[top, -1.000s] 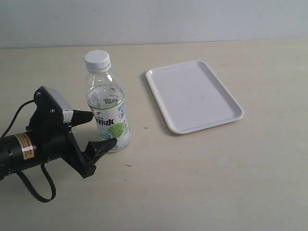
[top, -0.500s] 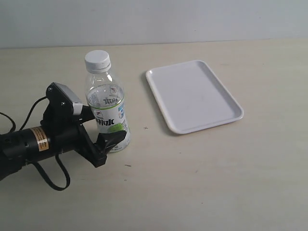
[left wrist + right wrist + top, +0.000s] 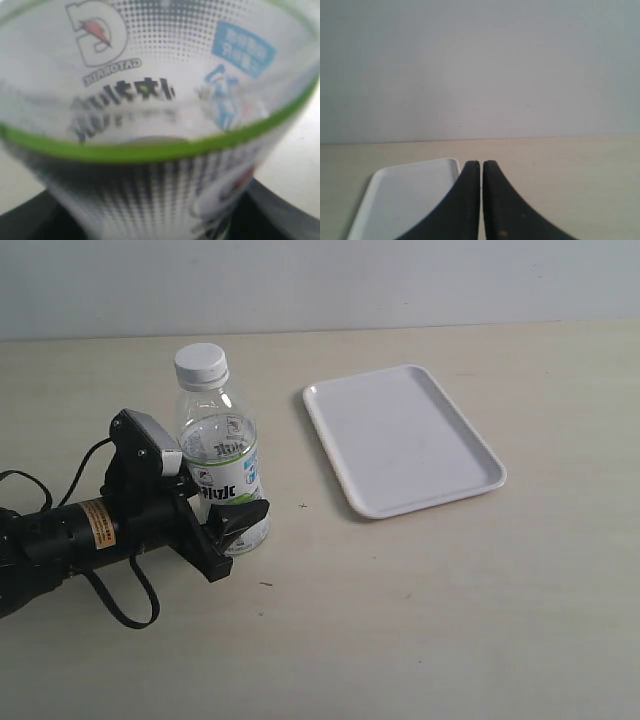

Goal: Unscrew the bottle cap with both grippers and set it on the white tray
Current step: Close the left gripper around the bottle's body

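so the bottle [image 3: 222, 480] stands upright on the counter [image 3: 450, 620], off toward its left edge as the exterior camera sees it. the bottle cap [image 3: 200, 362] is screwed on top. the white tray [image 3: 400, 440] lies flat beside it, apart from it and a bit nearer the far edge, with nothing in it yet.

the left end effector [image 3: 215, 498] lies low with a finger on each side of the bottle's lower body, right at the label. the near finger looks like it touches the plastic. honestly i can't tell if it's actually clamped or just sitting around it, because the wrist cam is nothing but label. the right end effector [image 3: 481, 165] is clenched with nothing in it, fingers pressed together, and points over the tray's corner.

handling guess: thin clear plastic, so it's light, easy to tip and squishy if squeezed hard. can't make out how much liquid is in it. i'd hold it low on the body like this, firm but not crushing. the cap is small, stiff and ribbed, so pinch it across the ribs from above. the smooth label could let the bottle spin in the grip once the twisting starts.
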Robot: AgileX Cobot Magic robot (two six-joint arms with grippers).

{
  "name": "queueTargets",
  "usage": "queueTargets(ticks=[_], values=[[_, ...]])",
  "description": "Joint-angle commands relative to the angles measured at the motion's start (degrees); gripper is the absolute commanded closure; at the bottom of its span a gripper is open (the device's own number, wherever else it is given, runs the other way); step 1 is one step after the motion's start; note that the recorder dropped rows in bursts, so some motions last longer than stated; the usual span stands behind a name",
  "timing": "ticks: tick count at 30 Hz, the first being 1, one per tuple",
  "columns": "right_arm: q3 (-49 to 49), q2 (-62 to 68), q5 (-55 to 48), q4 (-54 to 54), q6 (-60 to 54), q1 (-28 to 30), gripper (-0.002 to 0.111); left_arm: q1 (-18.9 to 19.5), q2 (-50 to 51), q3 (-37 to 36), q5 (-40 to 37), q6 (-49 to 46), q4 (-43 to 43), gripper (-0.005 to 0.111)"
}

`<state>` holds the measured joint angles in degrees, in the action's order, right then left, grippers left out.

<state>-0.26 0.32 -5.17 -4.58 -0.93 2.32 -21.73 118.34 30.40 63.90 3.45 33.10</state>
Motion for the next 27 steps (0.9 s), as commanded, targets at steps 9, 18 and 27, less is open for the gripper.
queueTargets(ticks=[9, 18, 27], values=[[0.3, -0.3, 0.7, -0.2, -0.3, 0.3, 0.105, -0.1, 0.2, 0.2, 1.4, -1.2, -0.3, 0.107], [0.3, -0.3, 0.7, -0.2, -0.3, 0.3, 0.105, 0.0, 0.1, 0.2, 6.1, -1.9, 3.0, 0.107], [0.3, -0.3, 0.7, -0.2, -0.3, 0.3, 0.105, 0.0, -0.1, 0.2, 6.1, -1.5, 7.2, 0.107]])
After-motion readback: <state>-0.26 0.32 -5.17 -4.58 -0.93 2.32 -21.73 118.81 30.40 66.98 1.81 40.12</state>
